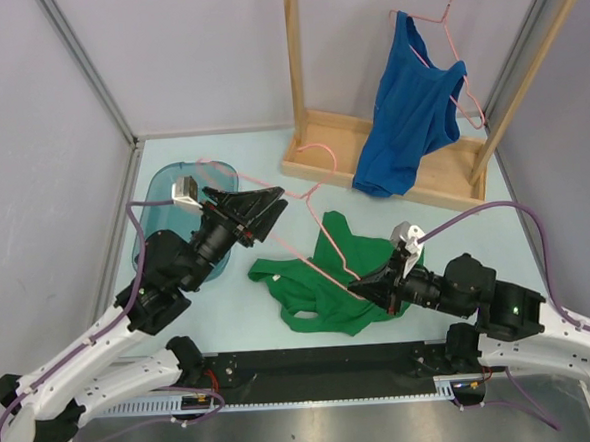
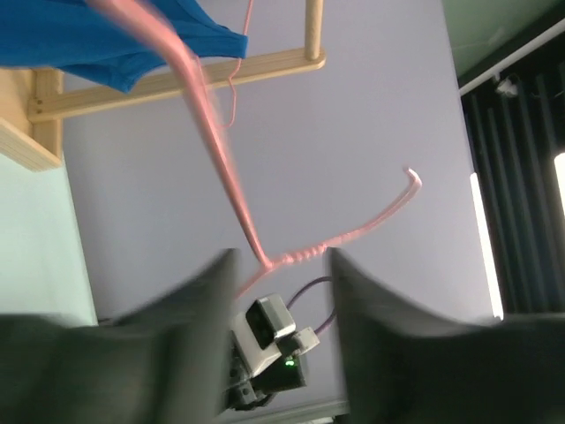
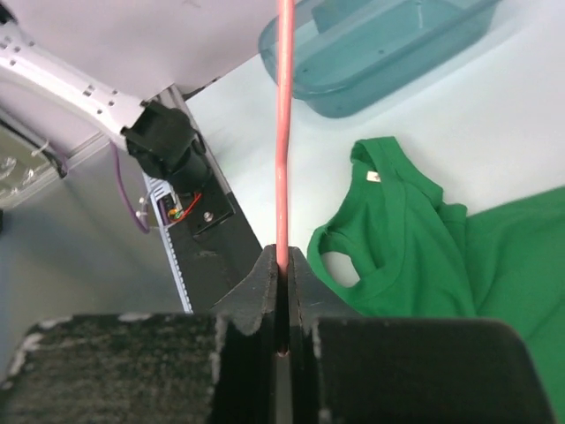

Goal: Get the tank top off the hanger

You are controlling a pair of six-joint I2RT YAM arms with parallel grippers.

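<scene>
Two tools meet at one pink hanger held above the desk — the right tool is pinched tight on its wire, while the left tool stands partly parted, the hanger's twisted neck just beyond its fingertips with no contact showing. Crumpled on the desk beneath lies the green tank top, off the hanger and just beside the right tool — a blue tank top hangs on the wooden rack behind.
</scene>
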